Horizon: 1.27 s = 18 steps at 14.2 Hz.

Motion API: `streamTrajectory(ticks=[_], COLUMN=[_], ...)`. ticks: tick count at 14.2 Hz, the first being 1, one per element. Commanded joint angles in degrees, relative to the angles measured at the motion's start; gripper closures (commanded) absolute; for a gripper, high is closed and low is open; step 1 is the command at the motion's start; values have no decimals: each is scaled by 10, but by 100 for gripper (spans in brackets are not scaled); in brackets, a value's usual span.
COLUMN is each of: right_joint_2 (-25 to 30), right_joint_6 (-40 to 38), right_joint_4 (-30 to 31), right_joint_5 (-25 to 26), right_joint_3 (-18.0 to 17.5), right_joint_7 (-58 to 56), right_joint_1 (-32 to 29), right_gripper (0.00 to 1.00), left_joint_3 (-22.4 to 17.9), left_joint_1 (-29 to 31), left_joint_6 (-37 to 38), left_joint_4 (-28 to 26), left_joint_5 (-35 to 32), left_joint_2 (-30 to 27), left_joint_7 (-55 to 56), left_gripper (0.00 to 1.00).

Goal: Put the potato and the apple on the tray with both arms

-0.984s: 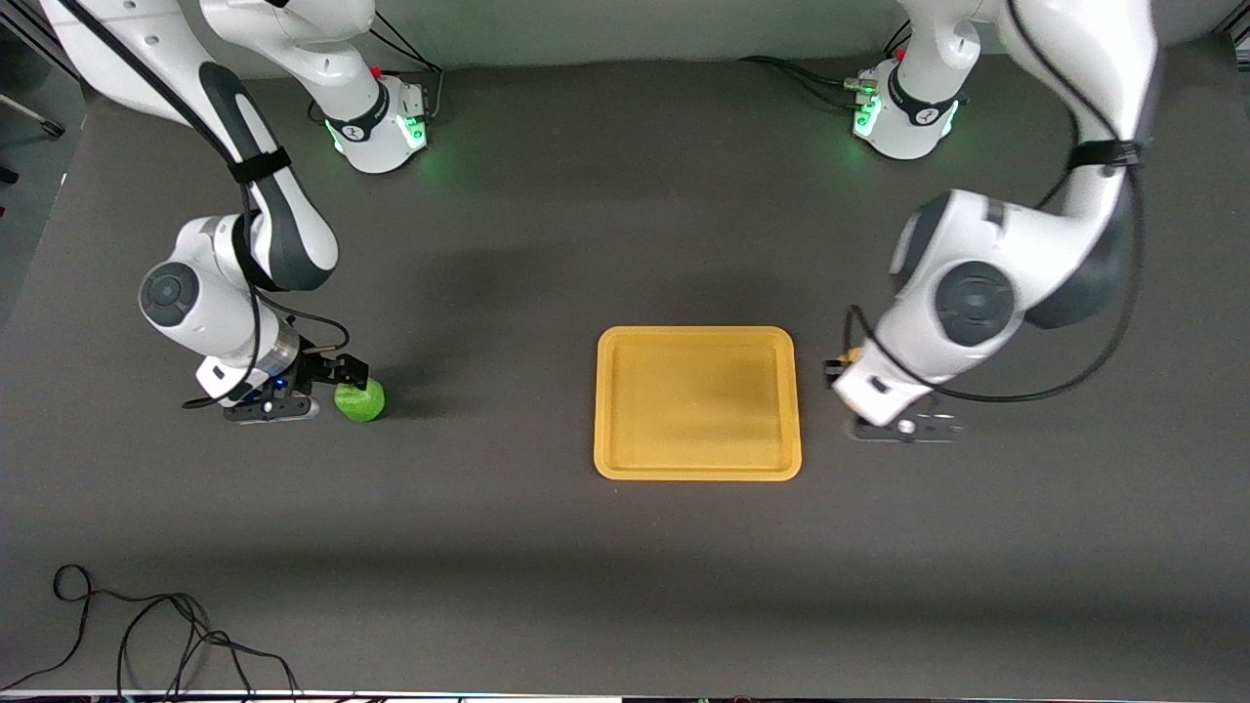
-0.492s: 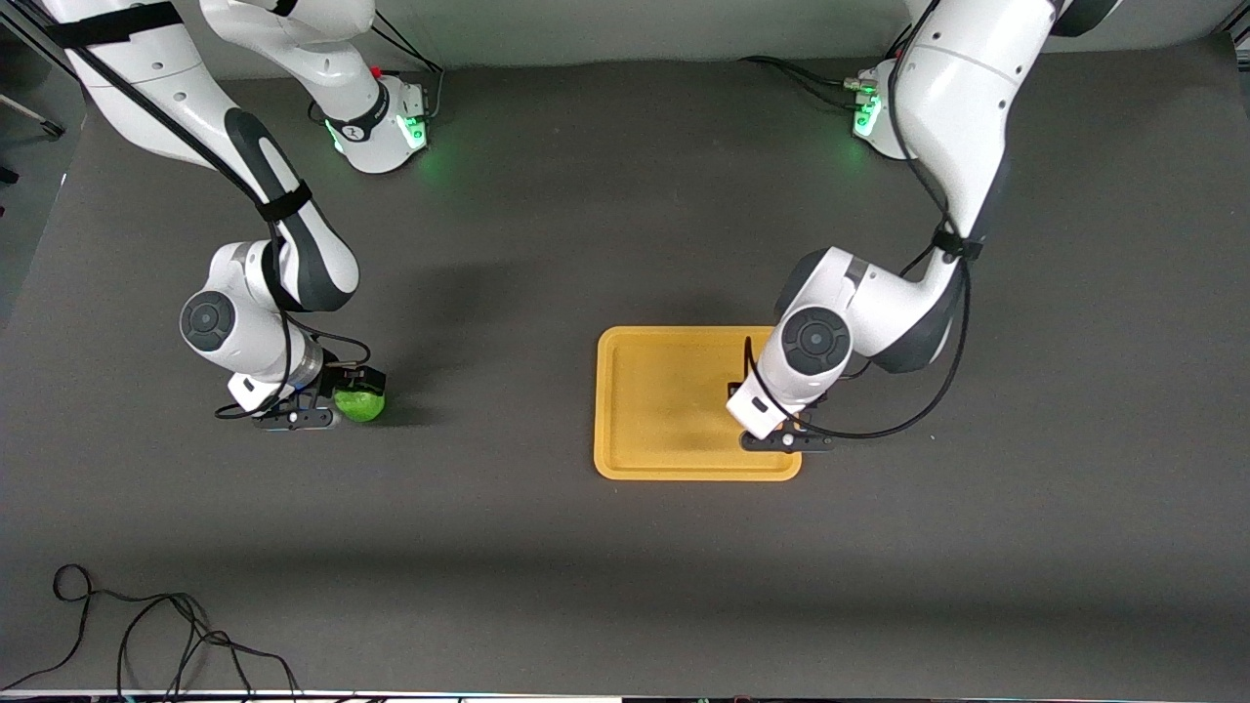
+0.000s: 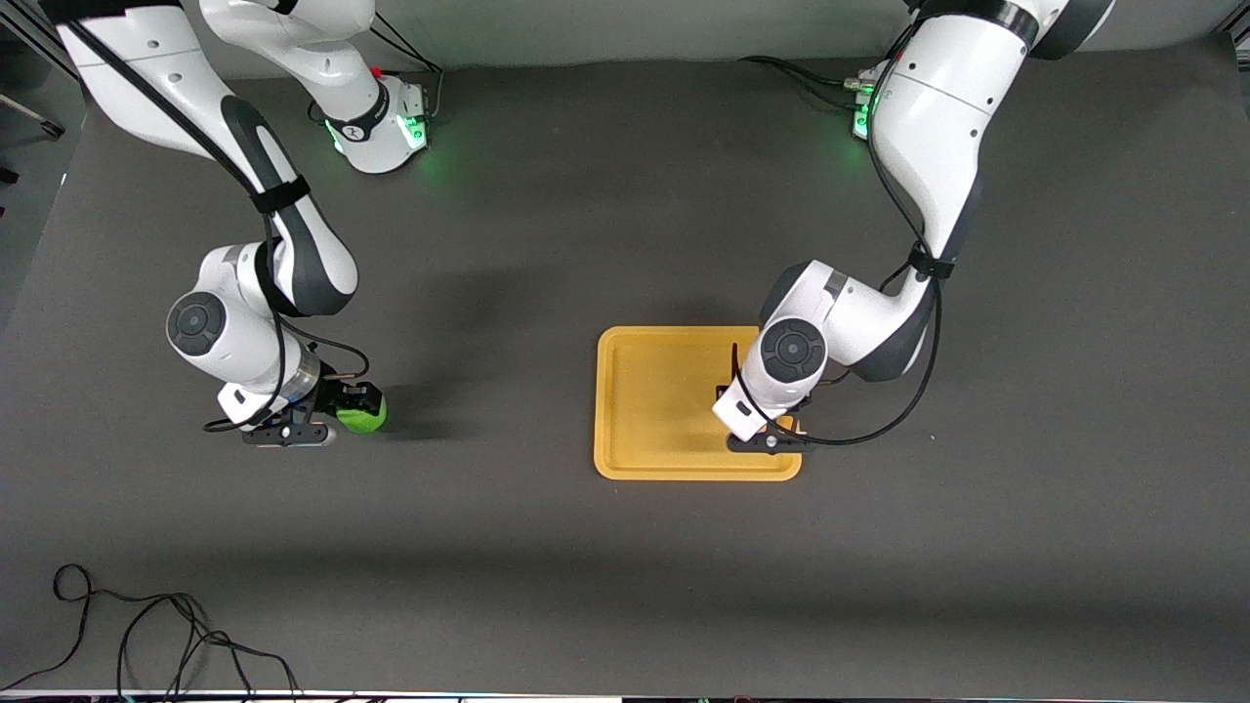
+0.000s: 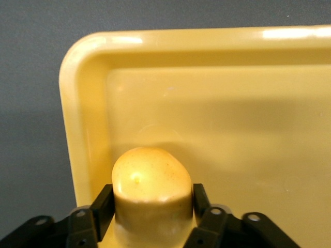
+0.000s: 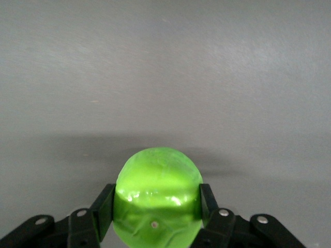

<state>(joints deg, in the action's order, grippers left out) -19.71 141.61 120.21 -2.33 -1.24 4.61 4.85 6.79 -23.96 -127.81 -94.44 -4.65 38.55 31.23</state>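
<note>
Yellow potato [image 4: 151, 188] is clamped in the left gripper [image 3: 771, 436] over the tray [image 3: 645, 410] corner, while the right gripper [image 3: 327, 415] clamps the apple [image 3: 363, 415] above the table [image 3: 547, 566].

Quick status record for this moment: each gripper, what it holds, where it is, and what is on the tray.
left gripper: fingers shut on the lumpy yellow-orange potato, over the flat rectangular yellow-orange plastic tray, near the corner toward the left arm's end and the front camera
right gripper: fingers shut on the glossy bright green apple, over the dark table toward the right arm's end
tray contents: nothing resting on the visible part
apple versus tray: apart
</note>
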Motion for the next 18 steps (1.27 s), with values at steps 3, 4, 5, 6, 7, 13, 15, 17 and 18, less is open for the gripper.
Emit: streamTrajectory(ticks=[3, 4, 5, 6, 7, 13, 15, 17, 18], right_joint_2=[30, 25, 19, 6, -10, -179, -248, -307, -327], right_joint_6=[-27, -53, -82, -107, -121, -121, -121, -118, -118], right_joint_4=[-19, -43, -74, -109, -141, -370, -449, -516, -538], right_joint_5=[-8, -9, -15, -32, -56, -83, -82, -82, -82], right_joint_3=[3, 1, -2, -3, -3, -1, 4, 5, 5], right_joint_7=[75, 88, 114, 128, 145, 382, 413, 415, 415], right_joint_1=[81, 88, 109, 136, 160, 316, 343, 363, 366], right_gripper=[52, 54, 54, 54, 54, 54, 54, 54, 54], left_joint_3=[-9, -11, -13, -11, -9, -11, -12, -12, -13], left_joint_1=[-7, -4, 1, 15, 29, 108, 141, 184, 199], left_joint_6=[11, 17, 29, 60, 92, 256, 305, 338, 347], left_joint_4=[14, 14, 14, 16, 22, 20, 15, 6, -6], left_joint_5=[-17, -15, -11, -10, -10, 27, 27, 28, 28], left_joint_2=[-8, -27, -52, -77, -102, -241, -280, -317, -340], left_joint_7=[15, 13, 11, 9, 7, -104, -155, -224, -236], left_gripper=[0, 0, 0, 0, 0, 0, 0, 0, 0])
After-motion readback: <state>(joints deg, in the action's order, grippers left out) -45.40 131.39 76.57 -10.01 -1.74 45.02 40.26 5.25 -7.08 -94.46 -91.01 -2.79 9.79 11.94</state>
